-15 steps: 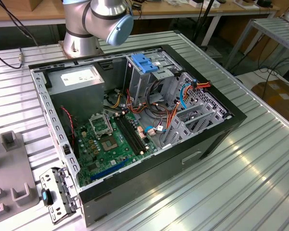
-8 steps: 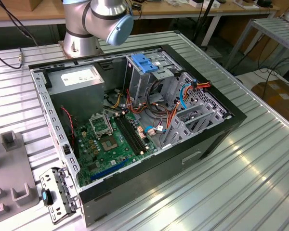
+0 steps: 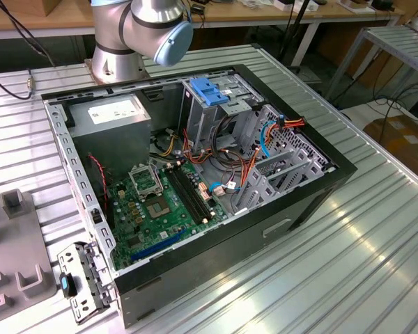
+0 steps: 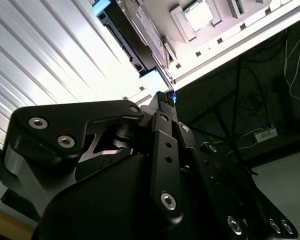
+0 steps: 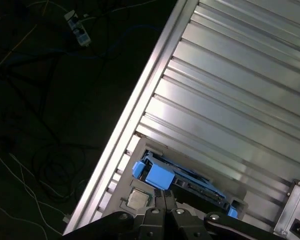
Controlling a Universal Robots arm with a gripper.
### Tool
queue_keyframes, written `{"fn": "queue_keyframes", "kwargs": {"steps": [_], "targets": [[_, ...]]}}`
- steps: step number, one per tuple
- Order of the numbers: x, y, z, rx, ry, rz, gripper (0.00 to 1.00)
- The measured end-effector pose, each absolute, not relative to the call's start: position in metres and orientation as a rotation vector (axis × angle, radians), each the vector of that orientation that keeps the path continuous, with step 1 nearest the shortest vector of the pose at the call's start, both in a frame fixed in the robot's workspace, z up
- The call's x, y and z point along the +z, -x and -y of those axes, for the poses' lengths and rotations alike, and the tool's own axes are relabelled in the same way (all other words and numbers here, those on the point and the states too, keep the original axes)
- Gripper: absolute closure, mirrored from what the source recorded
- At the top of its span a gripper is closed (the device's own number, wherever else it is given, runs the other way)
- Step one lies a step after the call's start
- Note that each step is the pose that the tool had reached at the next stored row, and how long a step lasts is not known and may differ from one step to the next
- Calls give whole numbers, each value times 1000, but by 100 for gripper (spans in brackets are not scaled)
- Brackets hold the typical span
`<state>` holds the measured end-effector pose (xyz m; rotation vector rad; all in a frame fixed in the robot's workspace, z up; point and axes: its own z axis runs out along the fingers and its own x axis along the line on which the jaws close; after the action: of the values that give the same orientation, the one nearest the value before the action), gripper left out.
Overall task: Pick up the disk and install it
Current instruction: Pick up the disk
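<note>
Black links of the hand [image 5: 165, 196] crowd both wrist views, drawn together, gripping nothing I can make out. Directly ahead of it lies the disk [image 5: 195, 184], flat in the grey tray on the ribbed desk [image 5: 230, 100] close to the desk's edge, with one blue rail [image 5: 157, 175] nearest the hand; that railed side runs along the ribs. Whether hand touches rail, I can't tell. Farther out, the exterior view gives me the open case [image 3: 216, 254] on the desk
</note>
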<state>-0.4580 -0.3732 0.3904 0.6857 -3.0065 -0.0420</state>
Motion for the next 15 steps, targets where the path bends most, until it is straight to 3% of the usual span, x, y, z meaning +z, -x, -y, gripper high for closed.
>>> {"fn": "queue_keyframes", "kwargs": {"steps": [15], "targets": [[390, 458, 373, -38, -809, 2975, 89]]}}
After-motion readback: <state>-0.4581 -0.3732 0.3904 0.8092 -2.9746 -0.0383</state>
